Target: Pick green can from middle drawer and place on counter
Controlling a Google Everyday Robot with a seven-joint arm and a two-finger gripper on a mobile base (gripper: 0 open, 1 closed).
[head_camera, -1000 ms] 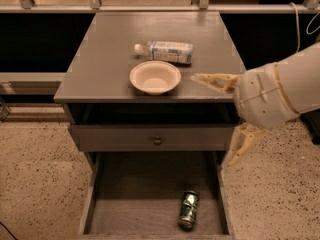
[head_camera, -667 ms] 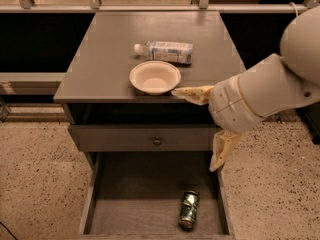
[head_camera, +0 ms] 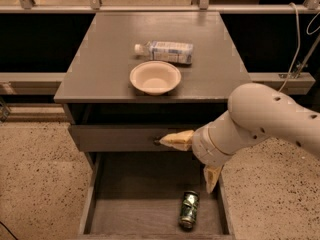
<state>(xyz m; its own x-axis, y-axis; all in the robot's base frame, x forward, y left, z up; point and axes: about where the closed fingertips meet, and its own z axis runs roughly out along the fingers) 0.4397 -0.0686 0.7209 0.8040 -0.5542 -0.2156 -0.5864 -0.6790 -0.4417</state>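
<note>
Middle drawer [head_camera: 91, 204] holds green can [head_camera: 189, 210] lying flat; likely light, rigid, slick: grasp mid-body. Gripper [head_camera: 194, 159], fingers spread, at its 12 o'clock.

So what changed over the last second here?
The open, empty gripper has dropped from counter height, down and toward the picture's left, to the knobbed drawer front above the wide grey-brown wooden middle drawer. Nothing was grasped. The small dark-green metal can lies unmoved on the drawer floor; the pale round bowl and clear plastic bottle stay on the grey-brown wooden counter.
</note>
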